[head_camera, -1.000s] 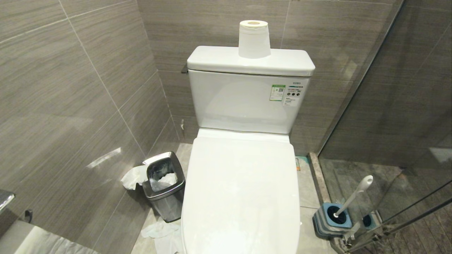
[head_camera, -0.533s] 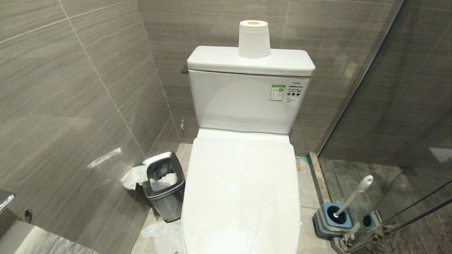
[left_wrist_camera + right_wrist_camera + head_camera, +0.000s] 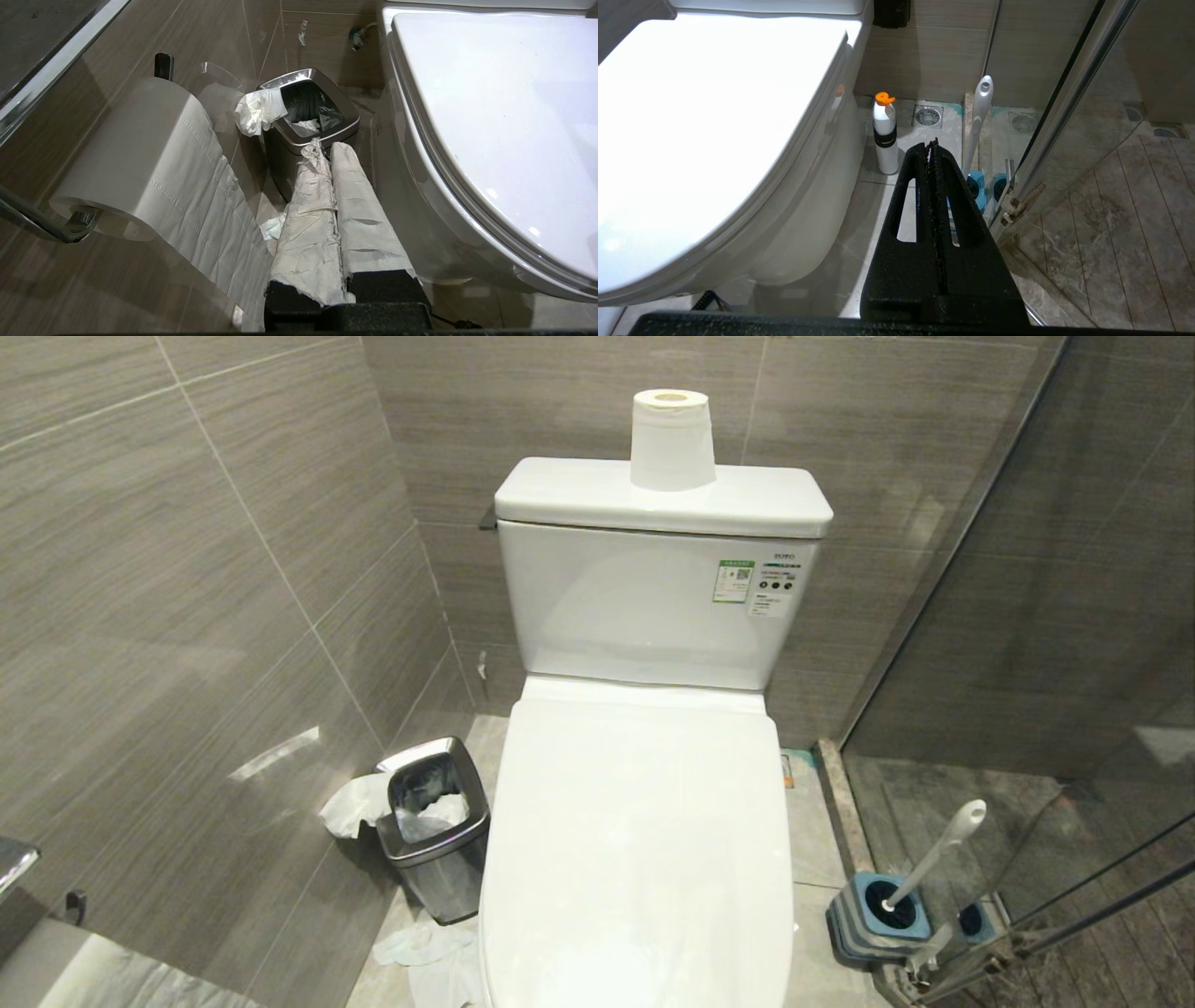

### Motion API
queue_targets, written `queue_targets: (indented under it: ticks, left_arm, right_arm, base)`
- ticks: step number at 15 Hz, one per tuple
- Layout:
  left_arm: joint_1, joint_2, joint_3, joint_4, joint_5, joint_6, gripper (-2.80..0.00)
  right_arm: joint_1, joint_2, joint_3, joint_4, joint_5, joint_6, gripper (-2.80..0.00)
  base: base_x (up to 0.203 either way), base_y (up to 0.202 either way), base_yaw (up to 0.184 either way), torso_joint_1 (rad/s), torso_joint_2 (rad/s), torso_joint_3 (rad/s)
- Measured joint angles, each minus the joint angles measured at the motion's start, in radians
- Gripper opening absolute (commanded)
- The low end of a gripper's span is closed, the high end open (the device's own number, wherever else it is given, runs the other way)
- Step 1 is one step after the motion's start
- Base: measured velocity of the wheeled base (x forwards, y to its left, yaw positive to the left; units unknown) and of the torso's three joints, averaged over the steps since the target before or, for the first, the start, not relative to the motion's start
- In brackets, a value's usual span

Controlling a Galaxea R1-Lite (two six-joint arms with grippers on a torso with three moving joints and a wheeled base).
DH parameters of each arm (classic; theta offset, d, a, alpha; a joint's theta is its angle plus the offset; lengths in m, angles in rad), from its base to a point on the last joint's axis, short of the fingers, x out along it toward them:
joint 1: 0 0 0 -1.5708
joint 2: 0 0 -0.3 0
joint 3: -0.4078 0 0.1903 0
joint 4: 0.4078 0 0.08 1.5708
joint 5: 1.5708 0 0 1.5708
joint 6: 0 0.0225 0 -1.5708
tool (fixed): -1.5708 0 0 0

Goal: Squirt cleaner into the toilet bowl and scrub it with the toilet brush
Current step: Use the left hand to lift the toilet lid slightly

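Observation:
The white toilet bowl [image 3: 644, 616] stands against the back wall with its lid [image 3: 635, 859] down, so the basin is hidden and no cleaner shows. On the floor to the right, the toilet brush [image 3: 934, 854] leans in its blue-and-grey holder [image 3: 878, 915]. Only the brush's white handle [image 3: 981, 116] shows. A white bottle with an orange cap [image 3: 885, 135] stands between toilet and brush. My left gripper [image 3: 327, 147], fingers wrapped in white paper, is shut and empty beside the toilet's left side [image 3: 490, 116]. My right gripper [image 3: 933, 142] is shut and empty, low on the toilet's right.
A steel-rimmed waste bin [image 3: 434, 826] with tissue hanging out stands left of the toilet, loose tissue [image 3: 425, 943] on the floor by it. A paper roll [image 3: 672, 439] sits on the tank; another [image 3: 140, 158] hangs on the left wall. A glass shower door [image 3: 1027, 616] closes the right.

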Motion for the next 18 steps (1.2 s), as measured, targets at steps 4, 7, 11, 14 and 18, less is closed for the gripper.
queue_targets:
  ticks: [4, 7, 11, 14, 18]
  left_arm:
    - [0.0, 0.0, 0.0, 0.0, 0.0, 0.0, -2.8]
    - [0.0, 0.0, 0.0, 0.0, 0.0, 0.0, -2.8]
    - [0.0, 0.0, 0.0, 0.0, 0.0, 0.0, -2.8]
    - [0.0, 0.0, 0.0, 0.0, 0.0, 0.0, -2.8]
    - [0.0, 0.0, 0.0, 0.0, 0.0, 0.0, -2.8]
  right_arm:
    - [0.0, 0.0, 0.0, 0.0, 0.0, 0.0, -2.8]
    - [0.0, 0.0, 0.0, 0.0, 0.0, 0.0, -2.8]
    - [0.0, 0.0, 0.0, 0.0, 0.0, 0.0, -2.8]
    - [0.0, 0.0, 0.0, 0.0, 0.0, 0.0, -2.8]
    - [0.0, 0.0, 0.0, 0.0, 0.0, 0.0, -2.8]
  base:
    - [0.0, 0.0, 0.0, 0.0, 0.0, 0.0]
    - [0.0, 0.0, 0.0, 0.0, 0.0, 0.0]
    - [0.0, 0.0, 0.0, 0.0, 0.0, 0.0]
    - [0.0, 0.0, 0.0, 0.0, 0.0, 0.0]
    - [0.0, 0.0, 0.0, 0.0, 0.0, 0.0]
